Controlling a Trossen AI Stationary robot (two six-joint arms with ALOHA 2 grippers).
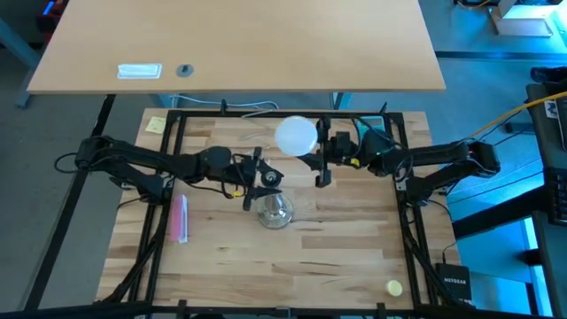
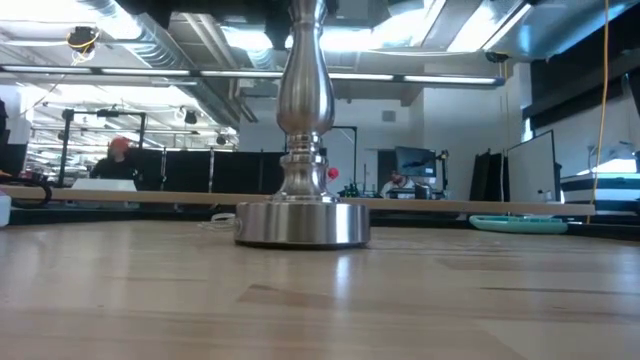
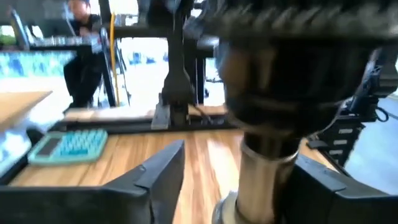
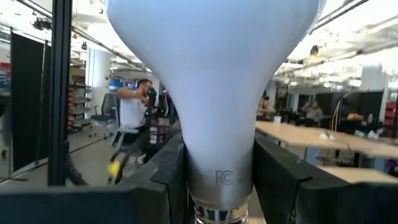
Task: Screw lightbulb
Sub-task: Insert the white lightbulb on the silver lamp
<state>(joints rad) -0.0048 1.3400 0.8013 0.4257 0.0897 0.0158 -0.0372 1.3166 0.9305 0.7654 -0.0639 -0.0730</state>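
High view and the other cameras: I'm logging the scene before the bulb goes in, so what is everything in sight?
lightbulb: one, white, held in the right claw, behind the stand
socket stand: one, silvery with dark top, table middle
pink object: one, table's left side
yellow note: one, far left corner
small yellow object: one, near right corner
teal calculator: one, far edge
left claw: dark, fingers either side of the stand's top
right claw: dark, shut on the lightbulb's neck

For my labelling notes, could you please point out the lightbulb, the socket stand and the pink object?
lightbulb (image 4: 211, 93), right wrist view, frosted globe.
socket stand (image 2: 303, 222), low view, round base.
pink object (image 1: 182, 218), high view, its middle.
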